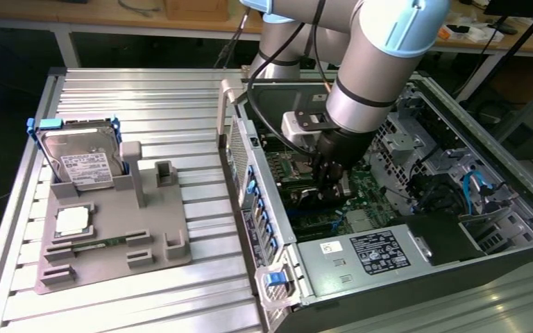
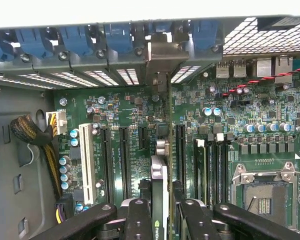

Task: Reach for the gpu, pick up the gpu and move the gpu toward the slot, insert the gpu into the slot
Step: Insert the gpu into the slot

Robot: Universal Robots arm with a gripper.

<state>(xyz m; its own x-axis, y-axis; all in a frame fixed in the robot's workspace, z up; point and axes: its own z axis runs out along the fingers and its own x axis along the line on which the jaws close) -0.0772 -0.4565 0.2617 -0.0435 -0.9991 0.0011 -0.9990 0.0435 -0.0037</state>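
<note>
One black two-fingered gripper [image 2: 160,220] is clamped on the thin dark gpu card [image 2: 159,185], held edge-on above the green motherboard [image 2: 230,115] inside the open case. Insertion is in hand; it calls for a straight press into the long black slot [image 2: 180,150].

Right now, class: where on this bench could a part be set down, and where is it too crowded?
Free: the ribbed metal table behind the grey fixture tray, and the strip in front of it. Crowded: the tray, holding the hard drive and processor chip, and the open computer case, where the gripper holds the gpu.
</note>
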